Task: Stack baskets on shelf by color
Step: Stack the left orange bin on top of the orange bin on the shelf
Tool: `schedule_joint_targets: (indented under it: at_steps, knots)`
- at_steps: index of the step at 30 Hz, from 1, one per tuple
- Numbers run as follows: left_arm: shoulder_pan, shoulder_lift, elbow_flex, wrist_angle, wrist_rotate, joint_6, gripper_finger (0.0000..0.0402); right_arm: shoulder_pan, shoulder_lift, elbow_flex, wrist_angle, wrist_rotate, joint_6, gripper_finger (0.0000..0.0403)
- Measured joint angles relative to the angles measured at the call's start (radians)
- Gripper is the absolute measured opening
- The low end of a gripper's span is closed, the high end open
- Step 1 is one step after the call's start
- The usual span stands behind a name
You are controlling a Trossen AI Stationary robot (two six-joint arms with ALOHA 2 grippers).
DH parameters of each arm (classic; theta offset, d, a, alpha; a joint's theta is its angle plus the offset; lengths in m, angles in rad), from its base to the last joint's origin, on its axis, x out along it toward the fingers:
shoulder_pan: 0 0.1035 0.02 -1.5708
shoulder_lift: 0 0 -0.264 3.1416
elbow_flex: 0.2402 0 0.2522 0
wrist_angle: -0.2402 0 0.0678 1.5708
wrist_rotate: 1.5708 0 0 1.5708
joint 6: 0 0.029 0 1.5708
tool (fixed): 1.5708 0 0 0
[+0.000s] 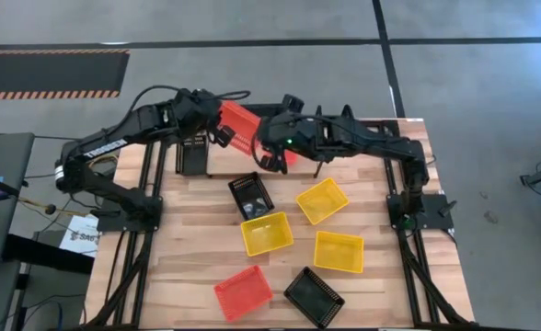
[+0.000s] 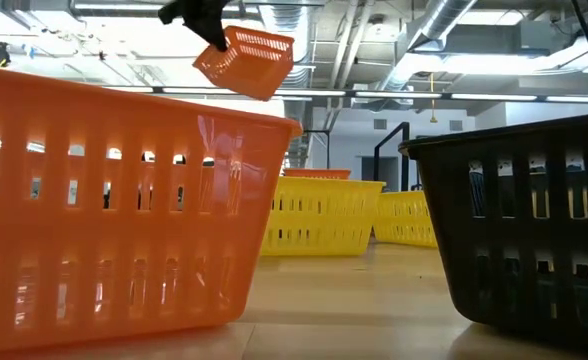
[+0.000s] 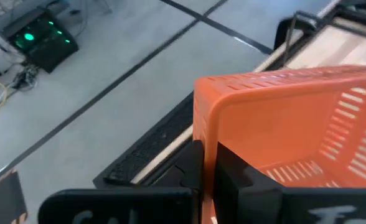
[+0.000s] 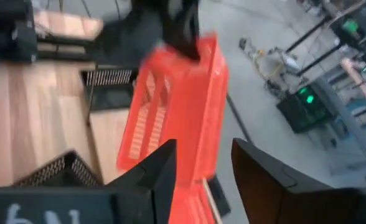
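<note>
- High view: a red-orange mesh-sided plastic basket (image 1: 240, 121) hangs over the wooden shelf (image 1: 217, 158), between both arms; a handover slip would drop it.
- Low view: the basket hangs tilted.
- Left wrist view: left gripper (image 3: 208, 163) is clamped on the rim.
- Right wrist view: right gripper (image 4: 203, 163) is parted and could snag the basket.

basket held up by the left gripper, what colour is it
Red-orange basket, clearest in the left wrist view.

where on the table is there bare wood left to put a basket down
Bare wood lies along the left side, left of the front red basket and the yellow basket, and at the right edge beyond the yellow baskets. The middle is crowded, with the black basket and others packed close.
</note>
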Motion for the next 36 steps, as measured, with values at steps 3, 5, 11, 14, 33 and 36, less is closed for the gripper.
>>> schedule_joint_targets:
  at_steps: [3,5,11,14,33,36]
  knots:
    - [0.006,0.012,0.0,0.048,0.042,0.024,0.0,-0.005,0.009,-0.004,-0.004,-0.001,0.005,0.0181]
    - [0.005,0.022,0.0,0.056,0.074,0.039,0.0,-0.011,0.015,-0.002,-0.01,-0.002,0.018,0.0178]
    - [0.004,0.035,0.0,0.072,0.086,0.058,0.0,-0.039,0.057,-0.004,-0.09,-0.002,0.086,0.0169]
    - [0.004,0.036,0.0,0.078,0.087,0.06,0.0,-0.05,0.06,-0.003,-0.111,-0.003,0.096,0.017]
    - [0.0,0.036,0.0,0.089,0.135,0.106,0.0,-0.129,0.119,-0.002,-0.115,-0.073,0.114,0.003]
    - [-0.002,0.036,0.0,0.09,0.145,0.124,0.0001,-0.129,0.12,-0.002,-0.12,-0.072,0.108,0.0011]
